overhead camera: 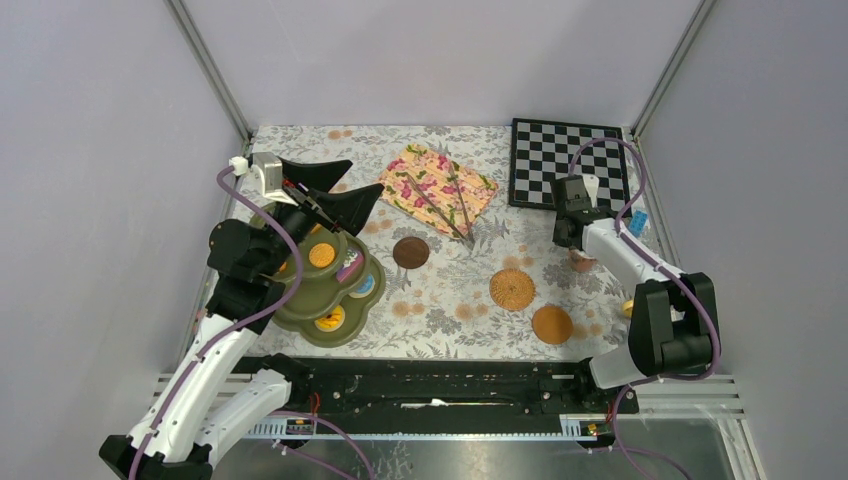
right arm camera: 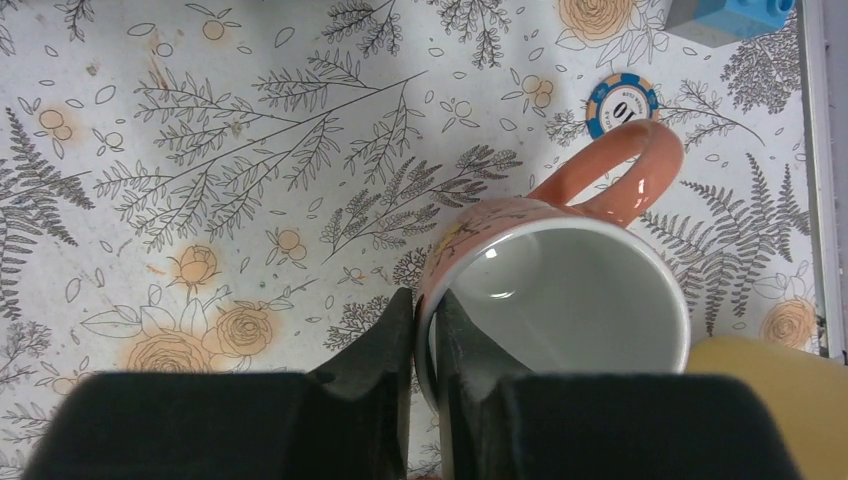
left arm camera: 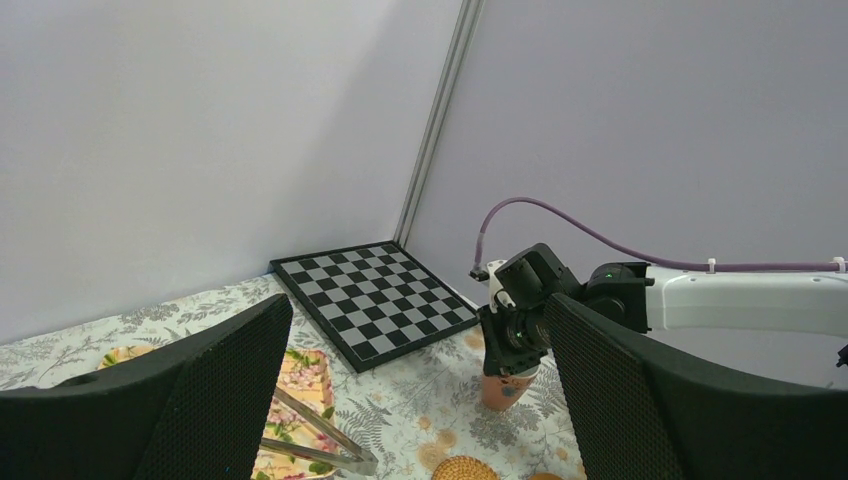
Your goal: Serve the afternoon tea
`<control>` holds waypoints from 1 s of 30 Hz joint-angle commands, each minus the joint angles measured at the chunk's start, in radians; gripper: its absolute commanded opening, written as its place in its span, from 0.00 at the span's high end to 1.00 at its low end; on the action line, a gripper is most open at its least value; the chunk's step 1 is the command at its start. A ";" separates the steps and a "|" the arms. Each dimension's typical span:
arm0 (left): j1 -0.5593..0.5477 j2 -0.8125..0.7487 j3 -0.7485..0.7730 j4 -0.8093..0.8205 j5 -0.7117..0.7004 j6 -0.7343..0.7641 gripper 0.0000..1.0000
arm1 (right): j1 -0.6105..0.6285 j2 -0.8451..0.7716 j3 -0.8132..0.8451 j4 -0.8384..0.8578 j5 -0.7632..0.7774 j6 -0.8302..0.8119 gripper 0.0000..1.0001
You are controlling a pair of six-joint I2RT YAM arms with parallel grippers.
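Observation:
A brownish-pink mug [right arm camera: 610,190] stands upright and empty on the floral cloth at the right, near the chessboard. My right gripper [right arm camera: 425,320] is shut on its rim, one finger inside and one outside, opposite the handle. From above the mug [overhead camera: 581,263] is mostly hidden under that gripper [overhead camera: 577,250]. A yellow mug [right arm camera: 770,400] shows just beside it. The olive-green tiered stand [overhead camera: 300,310] at the left carries small pastries [overhead camera: 321,255]. Above it my left gripper [overhead camera: 360,178] hangs open and empty. Three round coasters [overhead camera: 410,252] [overhead camera: 512,289] [overhead camera: 552,324] lie mid-table.
A black-and-white chessboard [overhead camera: 568,163] lies at the back right. Metal tongs [overhead camera: 445,210] rest on a floral napkin [overhead camera: 437,187] at the back centre. A blue block [overhead camera: 637,222] and a poker chip [right arm camera: 622,100] sit near the right wall.

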 commanded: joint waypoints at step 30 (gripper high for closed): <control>-0.001 -0.035 0.019 0.014 -0.005 0.020 0.01 | 0.579 0.075 0.381 0.135 -0.332 -0.063 1.00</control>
